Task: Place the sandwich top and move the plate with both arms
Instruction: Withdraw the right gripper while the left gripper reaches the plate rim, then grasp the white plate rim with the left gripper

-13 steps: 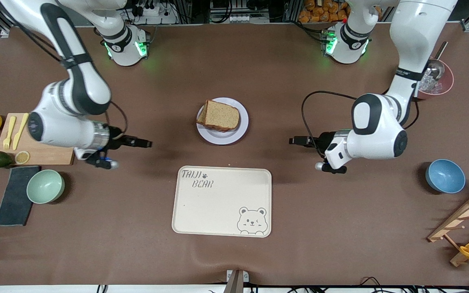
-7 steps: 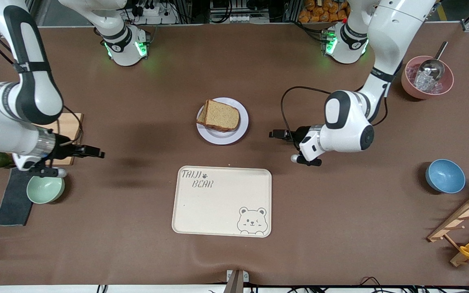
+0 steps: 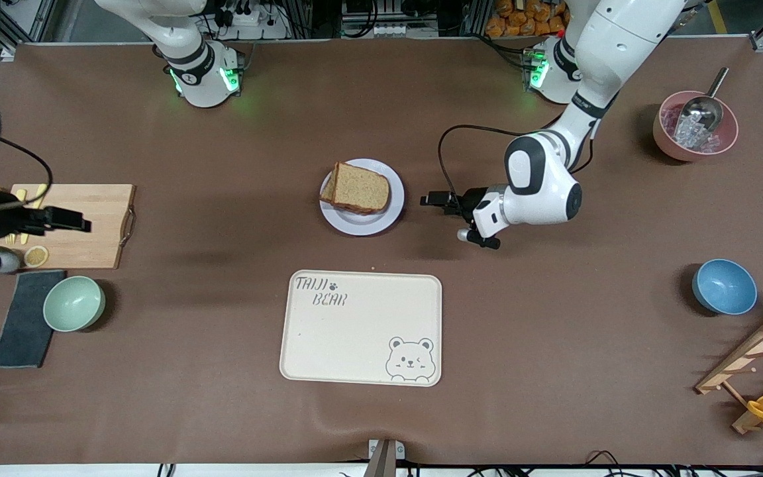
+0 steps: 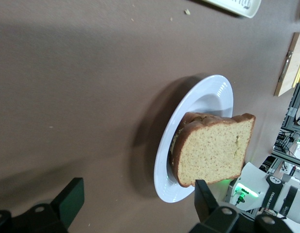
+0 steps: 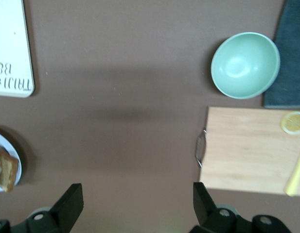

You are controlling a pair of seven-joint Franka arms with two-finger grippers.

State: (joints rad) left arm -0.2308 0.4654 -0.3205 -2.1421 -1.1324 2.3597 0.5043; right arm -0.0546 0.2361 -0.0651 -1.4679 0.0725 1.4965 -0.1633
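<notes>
Sandwich top (image 3: 363, 187): plain brown slice already lying on the stack on the plate, slightly askew, one corner overhanging toward the right arm's end of the counter.
Feel of the bread: likely light, soft and crumbly; it would dent under a pinch and may slide off the filling if the plate tips or jerks.
Plate (image 3: 391, 211): round, pale, flat, with a low raised rim; sits mid-counter, farther from the front camera than the tray.
Feel of the plate: probably stiff and smooth, so slippery in hard fingers; fairly light, though the load sits off-centre.
Where to hold: judged best at the bare rim, one claw at each end, fingers above and below the lip, well clear of the bread; keep it level.
Left claw (image 3: 436, 199): low, just beside the plate's edge at the left arm's end, not touching; jaws spread wide and empty. In the left wrist view the plate (image 4: 208, 97) and bread (image 4: 215, 150) lie right ahead of the fingers (image 4: 208, 194).
Right claw (image 3: 67, 219): over the cutting board (image 3: 90, 225), well apart from the plate; jaws wide, holding nothing.
Tray (image 3: 361, 328): cream, bear-printed, nearer the front camera than the plate; a likely landing spot.
Round about: green bowl (image 3: 74, 303) and dark cloth (image 3: 24, 318) near the board; blue bowl (image 3: 724, 286) and pink bowl with scoop (image 3: 694, 126) at the left arm's end.
Risk: a one-sided lift could tilt the plate and shed the top slice.
</notes>
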